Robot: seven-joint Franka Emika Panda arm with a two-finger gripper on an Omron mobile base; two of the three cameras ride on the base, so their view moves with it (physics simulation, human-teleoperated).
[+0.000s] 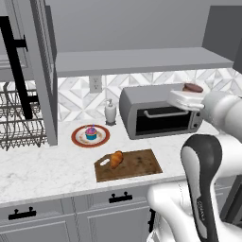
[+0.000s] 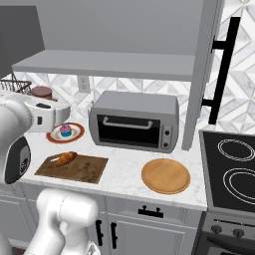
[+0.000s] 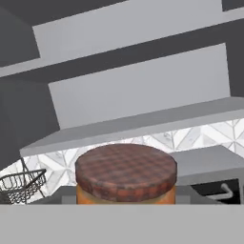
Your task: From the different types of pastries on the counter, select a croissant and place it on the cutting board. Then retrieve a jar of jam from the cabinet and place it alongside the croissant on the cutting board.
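My gripper (image 1: pixel 187 99) is shut on the jar of jam (image 1: pixel 193 88), held in the air well out in front of the toaster oven and below the cabinet shelf (image 1: pixel 142 61). In the hand view the jar of jam (image 3: pixel 126 174) sits close up, with its reddish-brown lid over an orange body. From the right base view the jar's lid (image 2: pixel 42 91) shows just above the hand. The golden croissant (image 1: pixel 116 159) lies on the left part of the dark wooden cutting board (image 1: pixel 139 165) on the white counter (image 1: pixel 42 175). The cupcake (image 1: pixel 90 133) stands on a red-rimmed plate (image 1: pixel 78 138).
A grey toaster oven (image 1: pixel 160 113) stands behind the board, with a white soap bottle (image 1: pixel 110 112) to its left. The open cabinet door (image 1: pixel 40 71) hangs at the left beside a dish rack (image 1: pixel 19 118). A round tan plate (image 2: pixel 166 176) and a stove (image 2: pixel 234 169) lie to the right.
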